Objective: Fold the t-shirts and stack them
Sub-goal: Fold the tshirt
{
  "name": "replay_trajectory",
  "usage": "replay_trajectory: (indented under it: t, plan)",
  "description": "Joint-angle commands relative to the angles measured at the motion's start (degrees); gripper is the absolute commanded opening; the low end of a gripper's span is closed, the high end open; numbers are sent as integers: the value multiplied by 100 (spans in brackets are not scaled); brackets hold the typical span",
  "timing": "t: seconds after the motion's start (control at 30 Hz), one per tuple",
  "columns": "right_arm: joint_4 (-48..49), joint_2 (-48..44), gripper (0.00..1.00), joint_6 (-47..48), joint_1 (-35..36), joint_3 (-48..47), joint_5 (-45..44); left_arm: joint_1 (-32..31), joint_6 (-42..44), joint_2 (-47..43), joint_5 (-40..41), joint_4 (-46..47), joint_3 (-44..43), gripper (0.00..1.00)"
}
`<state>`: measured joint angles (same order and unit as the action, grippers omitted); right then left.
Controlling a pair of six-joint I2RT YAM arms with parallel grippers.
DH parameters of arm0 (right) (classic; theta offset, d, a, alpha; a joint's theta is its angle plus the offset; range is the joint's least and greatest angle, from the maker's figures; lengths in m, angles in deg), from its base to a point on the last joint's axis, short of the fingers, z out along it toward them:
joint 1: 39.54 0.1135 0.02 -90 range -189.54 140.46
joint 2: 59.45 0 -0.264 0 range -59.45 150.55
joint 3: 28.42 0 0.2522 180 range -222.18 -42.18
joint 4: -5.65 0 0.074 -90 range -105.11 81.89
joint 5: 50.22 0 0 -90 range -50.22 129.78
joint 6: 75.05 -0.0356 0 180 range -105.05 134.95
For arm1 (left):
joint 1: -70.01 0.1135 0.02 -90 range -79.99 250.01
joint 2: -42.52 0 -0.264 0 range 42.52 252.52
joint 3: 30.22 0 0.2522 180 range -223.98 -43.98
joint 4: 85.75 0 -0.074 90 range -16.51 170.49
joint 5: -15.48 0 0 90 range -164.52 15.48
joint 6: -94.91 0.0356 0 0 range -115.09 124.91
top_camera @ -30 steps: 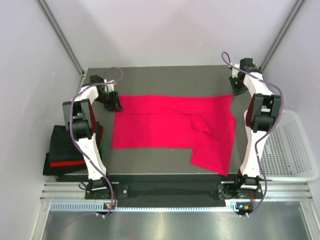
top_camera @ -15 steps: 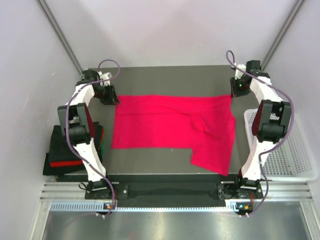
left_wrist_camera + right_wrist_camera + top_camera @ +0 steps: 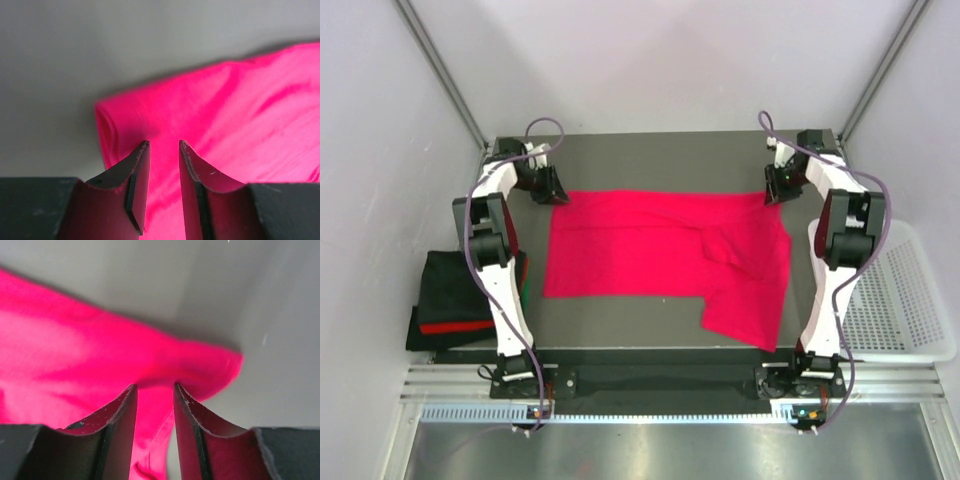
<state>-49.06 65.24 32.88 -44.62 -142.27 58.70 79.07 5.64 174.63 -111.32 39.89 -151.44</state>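
A bright magenta-red t-shirt (image 3: 660, 255) lies spread flat on the dark table (image 3: 660, 150), with a flap hanging toward the front right. My left gripper (image 3: 549, 189) is at its far left corner. In the left wrist view that gripper (image 3: 162, 142) is open, and the cloth (image 3: 240, 110) shows below through the gap. My right gripper (image 3: 775, 186) is at the far right corner. It (image 3: 154, 386) is also open over the rounded cloth edge (image 3: 75, 350). A pile of folded black, red and green t-shirts (image 3: 450, 300) sits left of the table.
A white mesh basket (image 3: 895, 300) stands beside the table on the right, close to the right arm. Grey walls enclose the table at the back and on both sides. Bare table surface runs behind the shirt's far edge.
The right gripper has swung inward to the left, onto the shirt's far right corner. The left gripper has stayed close to the far left corner. The shirt has not moved.
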Motion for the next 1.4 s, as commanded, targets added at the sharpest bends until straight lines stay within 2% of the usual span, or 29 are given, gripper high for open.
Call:
replay_trajectory:
  t: [0.0, 0.13, 0.27, 0.4, 0.47, 0.67, 0.73, 0.77, 0.87, 0.97, 1.1, 1.23, 1.37]
  plan:
    - [-62, 354, 35, 8, 104, -545, -45, -27, -64, 463, -294, -334, -625, 35]
    - [-71, 758, 35, -62, 121, -809, -414, -36, -64, 772, 215, -467, -891, 35]
    - [-141, 1198, 36, -97, 113, -1327, -810, -36, -56, 1052, 672, -151, -1083, 35]
    - [-326, 1664, 37, -211, 113, -2231, -890, -44, -302, 1527, 709, -246, -1916, 34]
    - [-204, 1787, 38, -299, 113, -2391, -942, -80, -258, 1729, 770, -273, -2164, 34]
    - [-106, 1604, 38, -308, 165, -2577, -802, -211, -179, 1267, 990, 201, -2306, 33]
    - [-2, 1080, 39, -264, 165, -2253, -828, -220, -275, 871, 1112, 481, -2043, 34]
    - [147, 849, 40, -255, 157, -2086, -854, -229, -319, 381, 1131, 805, -1903, 34]
    - [411, -196, 41, -220, 165, -1043, -951, -229, -495, -647, 1227, 1245, -1061, 35]
    - [588, -1304, 41, -80, 235, -285, -627, -282, -697, -1640, 1044, 1309, -427, 36]
    - [421, -2516, 40, 429, 788, 1172, -169, -588, -444, -2786, 902, 1222, 1205, 36]
    - [622, -3080, 39, 808, 1806, 2396, -633, -880, 22, -3709, 1113, 931, 2350, 36]
    - [807, -2898, 39, 686, 2108, 2680, -846, -888, 199, -4746, 999, 685, 3194, 36]
